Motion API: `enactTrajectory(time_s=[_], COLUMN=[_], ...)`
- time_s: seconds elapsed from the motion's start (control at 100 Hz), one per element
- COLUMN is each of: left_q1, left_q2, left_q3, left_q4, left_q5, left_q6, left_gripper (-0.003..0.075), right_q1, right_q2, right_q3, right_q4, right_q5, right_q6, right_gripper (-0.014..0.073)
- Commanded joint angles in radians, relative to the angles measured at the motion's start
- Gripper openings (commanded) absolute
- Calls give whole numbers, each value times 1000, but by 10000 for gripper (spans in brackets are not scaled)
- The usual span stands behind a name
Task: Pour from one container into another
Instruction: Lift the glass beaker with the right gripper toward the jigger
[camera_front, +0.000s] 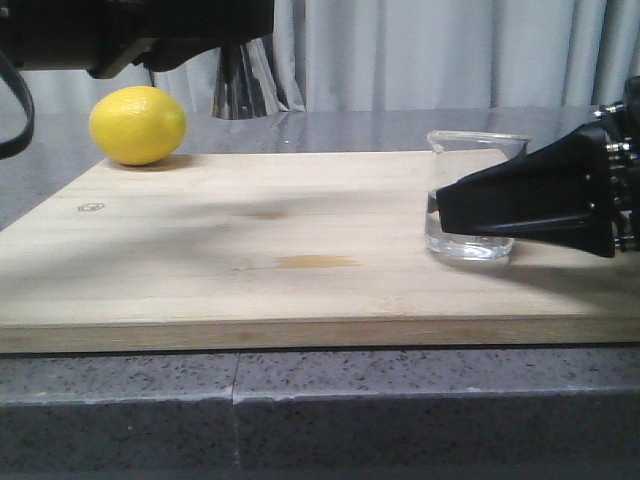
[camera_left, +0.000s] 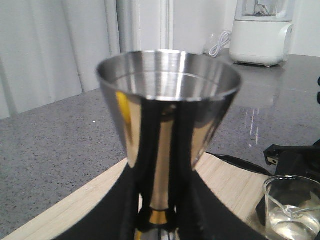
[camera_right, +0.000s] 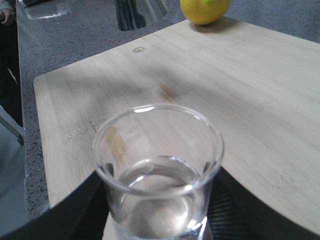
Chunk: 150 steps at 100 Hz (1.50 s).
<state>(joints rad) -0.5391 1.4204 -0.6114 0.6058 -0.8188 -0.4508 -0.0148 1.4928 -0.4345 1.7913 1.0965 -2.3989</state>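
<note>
The clear glass beaker (camera_front: 478, 150) stands on the right part of the wooden board (camera_front: 300, 250) with some clear liquid in it. My right gripper (camera_front: 460, 205) is closing on the beaker, a black finger on each side of the glass (camera_right: 157, 150). The steel jigger (camera_front: 243, 85) hangs in the air above the board's far left, held upright. In the left wrist view the left gripper (camera_left: 159, 220) is shut on the jigger (camera_left: 167, 100) at its gold-banded waist. The jigger's upper cup faces up, and the beaker (camera_left: 292, 205) shows low to one side.
A yellow lemon (camera_front: 137, 125) lies at the board's far left corner, off to the left of the jigger. The board rests on a grey speckled counter (camera_front: 300, 400). A white blender base (camera_left: 260, 30) stands farther back on the counter. Grey curtains hang behind.
</note>
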Motion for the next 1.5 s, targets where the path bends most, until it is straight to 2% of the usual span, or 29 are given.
enactTrajectory(time_s=[0.0,0.21,0.86,1.29,1.49], left_q1=[4,4,4,4,4], left_q2=[-35,-35,-35,-35,-35], left_q3=[-32,-32,-32,-32,-32], left_q4=[-26,-26,-24,-20,0], left_q5=[-78,-78,-77,-61,-51], left_q6=[-7,-7,-7,-7,-7], left_gripper=[-19,-19,-19,-19,-19], right_q1=[-1,-1,-1,-1,-1], right_q2=[-19,-19,-19,-23,-23], right_q3=[-24,-24,-39,-256,-374], right_q4=[35,35,35,7,-62], right_q5=[79,83,122,120,90], right_q6=[-13,-13,-13,-11,58], right_gripper=[285,225,225,225,225])
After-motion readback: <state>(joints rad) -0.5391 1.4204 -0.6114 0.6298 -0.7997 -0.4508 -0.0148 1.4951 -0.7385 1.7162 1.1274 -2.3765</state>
